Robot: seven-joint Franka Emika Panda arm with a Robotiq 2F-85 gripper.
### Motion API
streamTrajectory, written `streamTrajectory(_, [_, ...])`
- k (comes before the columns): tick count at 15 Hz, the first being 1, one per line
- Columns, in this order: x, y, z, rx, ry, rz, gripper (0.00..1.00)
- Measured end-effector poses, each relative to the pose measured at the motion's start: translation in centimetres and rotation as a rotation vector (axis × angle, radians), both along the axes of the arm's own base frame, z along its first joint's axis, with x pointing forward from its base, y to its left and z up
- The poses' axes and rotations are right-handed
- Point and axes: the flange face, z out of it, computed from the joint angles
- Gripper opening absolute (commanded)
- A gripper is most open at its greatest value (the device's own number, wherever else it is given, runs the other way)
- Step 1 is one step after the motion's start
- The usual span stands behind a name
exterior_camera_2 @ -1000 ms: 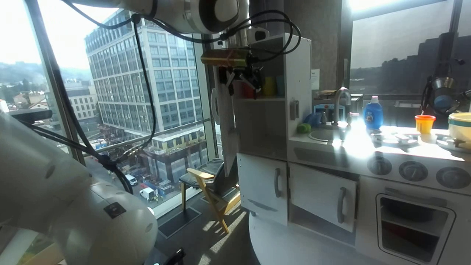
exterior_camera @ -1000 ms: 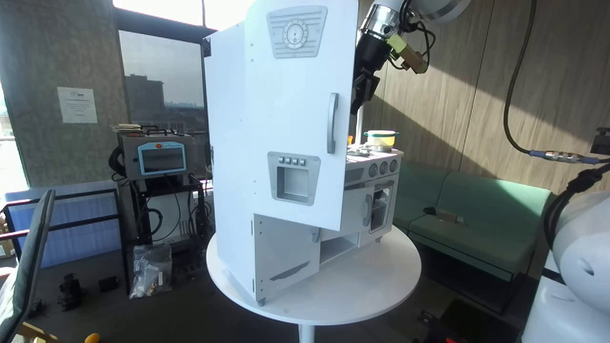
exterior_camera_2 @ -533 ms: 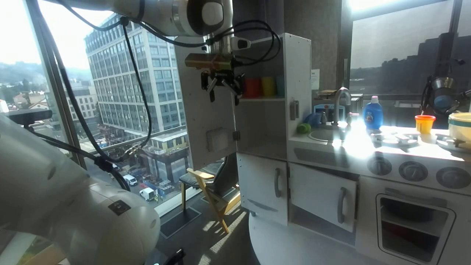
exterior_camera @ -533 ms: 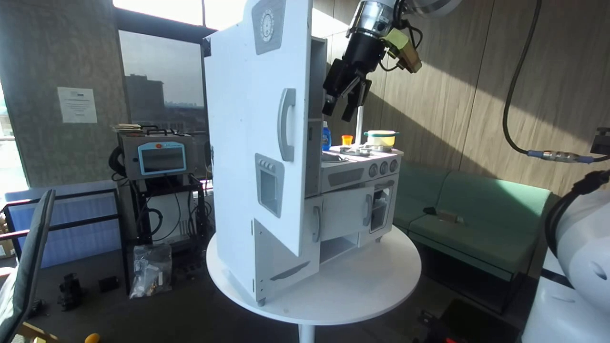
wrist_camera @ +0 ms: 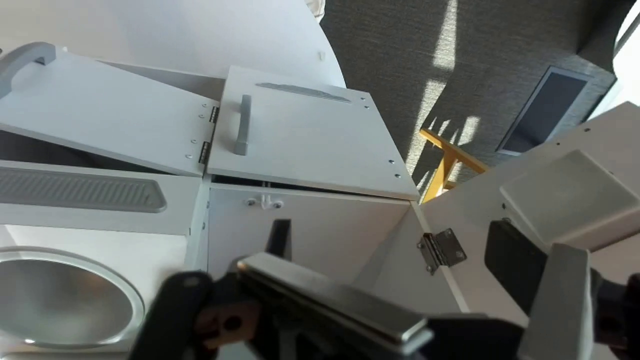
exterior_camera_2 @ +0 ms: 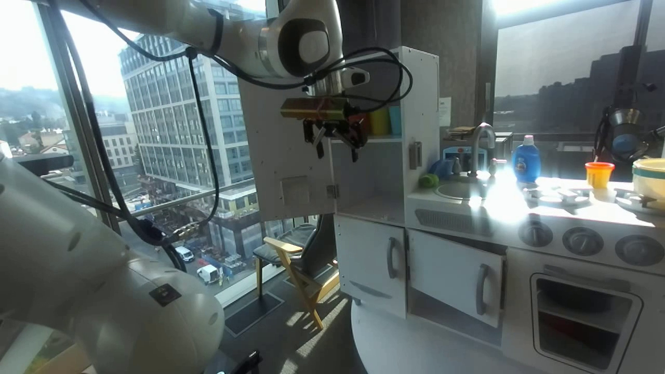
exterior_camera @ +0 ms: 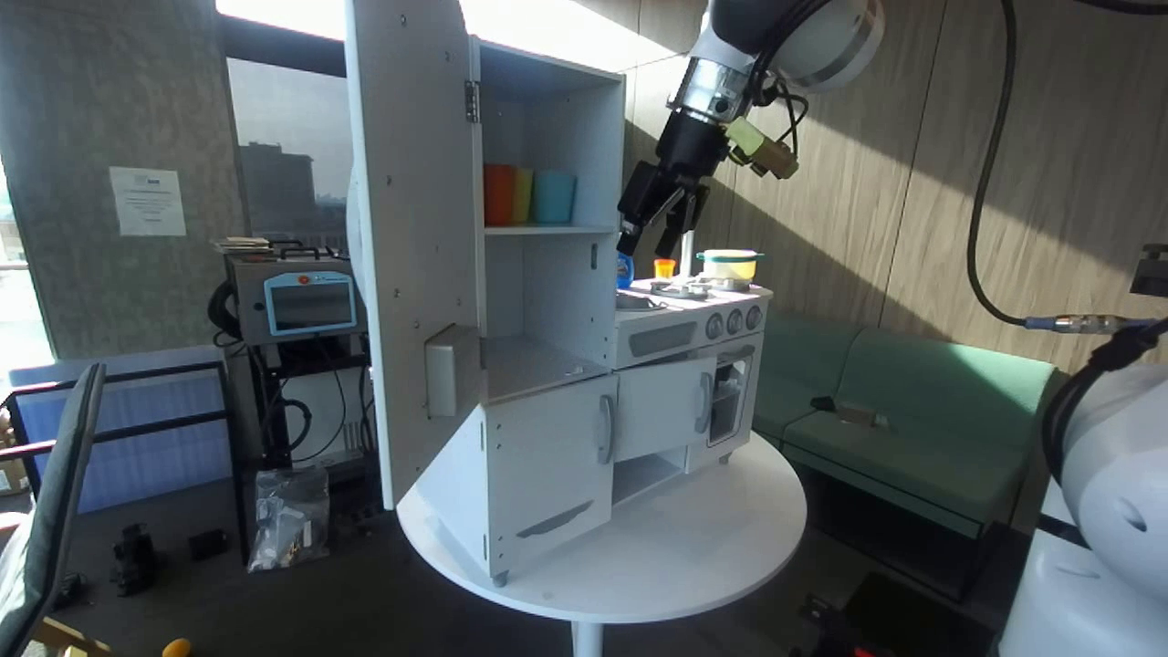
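Wrist view: one tall white cabinet point(wrist_camera: 320, 220), beyond the fingers point(wrist_camera: 515, 262) of the gripper point(exterior_camera_2: 337, 156). Gripper: one, black, pointing downward; two fingers spread well apart; in both exterior views, near the cabinet's upper compartment point(exterior_camera: 547, 301); touching or merely close to the cabinet, cannot be told. Upper door point(exterior_camera: 415, 228): one, white, standing wide open on a metal hinge point(wrist_camera: 442, 250); apart from the gripper in an exterior view. Shelf point(exterior_camera: 547, 231): one, inside the compartment, bearing, side by side, a red-orange cup point(exterior_camera: 498, 194), a yellow cup point(exterior_camera: 523, 194) and a light-blue cup point(exterior_camera: 554, 196). Lower door point(exterior_camera_2: 371, 249): one, white, directly under the compartment, closed or nearly so, with grey handle point(exterior_camera_2: 391, 258). Neighbouring door point(exterior_camera_2: 454, 275): one, white, hanging askew, partly open. Sink point(wrist_camera: 65, 300): one, rounded, grey, set in the counter point(wrist_camera: 160, 250) just beside the cabinet; curved faucet point(exterior_camera_2: 475, 156) behind it. Bottle point(exterior_camera_2: 527, 161): one, blue with a pink cap, upright near the faucet. Stove top point(exterior_camera_2: 597, 212): bearing one small orange-rimmed cup point(exterior_camera_2: 599, 174), upright, and one yellow pot point(exterior_camera: 730, 266) with green rim, near it. Knobs point(exterior_camera_2: 583, 241): three, grey, in a row on the front. Table point(exterior_camera: 693, 547): one, round, white, beneath the cabinet and counter. Bench point(exterior_camera: 922, 429): one, green, against the wood-panelled wall point(exterior_camera: 839, 182)
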Motion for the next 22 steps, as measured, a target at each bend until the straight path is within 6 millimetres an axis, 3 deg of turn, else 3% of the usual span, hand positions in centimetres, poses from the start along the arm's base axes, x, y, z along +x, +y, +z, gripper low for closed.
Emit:
streamTrajectory(7, [0.3, -0.3, -0.6, -0.024, 0.006, -0.002, 1.0])
streamTrajectory(9, [0.0, -0.7, -1.6, -0.028, 0.021, 0.023, 1.0])
streamTrajectory(12, [-1.3, -3.3, -5.4, -0.007, 0.065, 0.093, 1.0])
streamTrajectory(17, [-4.7, -8.6, -14.7, 0.036, 0.058, 0.231, 1.0])
streamTrajectory(20, [-6.2, -9.2, -19.6, 0.056, 0.034, 0.305, 1.0])
streamTrajectory(22, [-5.5, -9.1, -21.0, 0.082, -0.004, 0.346, 1.0])
